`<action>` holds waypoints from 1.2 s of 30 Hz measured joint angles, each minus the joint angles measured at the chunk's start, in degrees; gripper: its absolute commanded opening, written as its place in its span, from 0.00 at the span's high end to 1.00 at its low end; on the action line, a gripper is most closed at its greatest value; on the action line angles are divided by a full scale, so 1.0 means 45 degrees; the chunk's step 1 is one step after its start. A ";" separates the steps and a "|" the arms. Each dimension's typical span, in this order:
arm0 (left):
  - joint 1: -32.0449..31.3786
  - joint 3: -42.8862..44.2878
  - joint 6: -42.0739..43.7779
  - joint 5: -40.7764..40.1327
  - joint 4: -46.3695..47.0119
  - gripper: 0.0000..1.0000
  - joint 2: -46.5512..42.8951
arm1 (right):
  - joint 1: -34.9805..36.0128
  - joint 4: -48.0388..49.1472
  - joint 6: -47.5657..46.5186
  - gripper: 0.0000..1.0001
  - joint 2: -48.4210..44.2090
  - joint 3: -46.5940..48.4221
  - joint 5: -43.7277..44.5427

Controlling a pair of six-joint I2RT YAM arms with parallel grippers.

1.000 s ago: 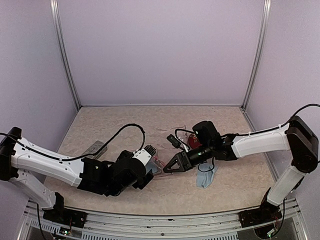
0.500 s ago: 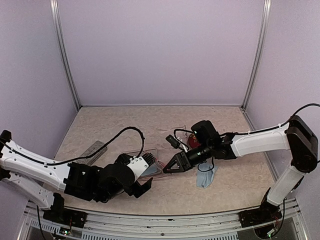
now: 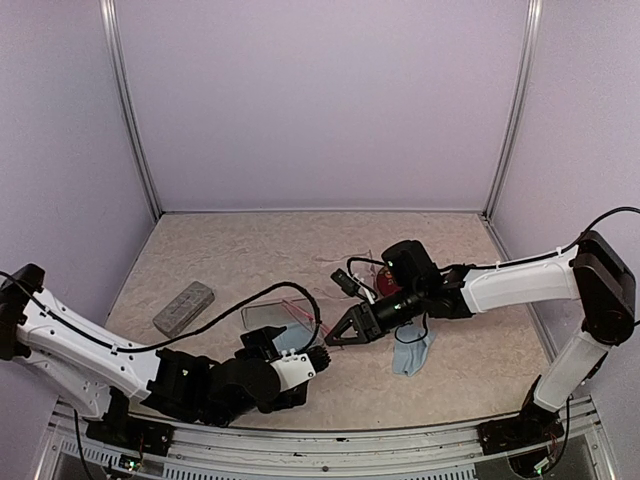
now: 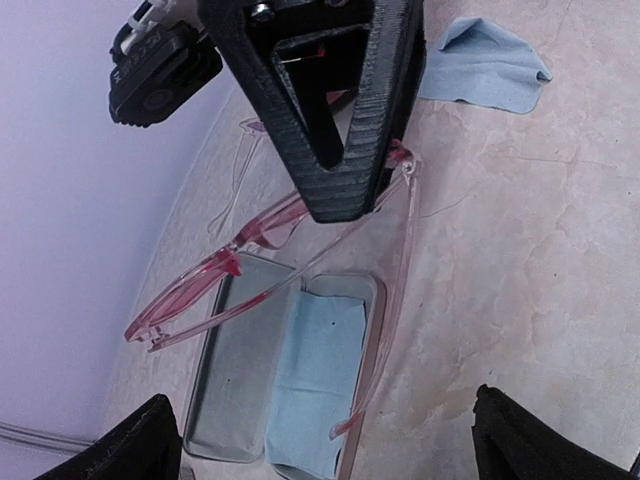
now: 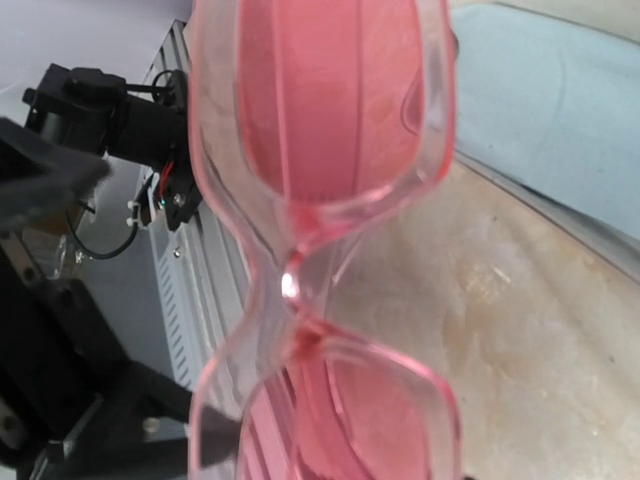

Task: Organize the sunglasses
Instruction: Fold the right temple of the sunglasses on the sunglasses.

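On the marble table (image 3: 220,240), right claw (image 3: 329,340) grips pink sunglasses (image 5: 320,100), left claw (image 4: 335,450) spread wide

The sunglasses (image 4: 275,222) are glossy, smooth translucent pink plastic, while the fingers (image 4: 365,120) of the right gripper (image 3: 331,341) are matt black plastic with fine layered ridges. The table (image 4: 520,260) looks like smooth beige marbled stone with a faint sheen. The cloth (image 4: 485,72) at upper right of the left wrist view is soft matt light-blue fabric, and the open case (image 4: 230,370) at lower left has a dull grey and light-blue inside.
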 measured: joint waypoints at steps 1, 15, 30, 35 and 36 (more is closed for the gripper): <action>0.0000 0.0000 0.0199 -0.0068 0.0180 0.01 0.0180 | 0.0005 0.0005 0.0010 0.85 0.0000 0.0000 0.0000; 0.0767 -0.0058 0.2550 -0.0471 0.2424 0.01 0.1015 | 0.0311 0.0073 0.0058 0.86 0.0180 0.0015 -0.0189; 0.1413 -0.0563 0.3997 0.0233 0.3303 0.01 0.0996 | 0.0583 -0.0068 -0.0107 0.86 0.0578 0.0418 -0.0345; 0.1457 -0.0573 0.4138 0.0709 0.3298 0.02 0.0709 | 0.0758 -0.0423 -0.0403 0.86 0.0792 0.0680 -0.0398; 0.1457 -0.0588 0.4158 0.0792 0.3303 0.02 0.0661 | 0.0763 -0.0500 -0.0466 0.87 0.0821 0.0714 -0.0408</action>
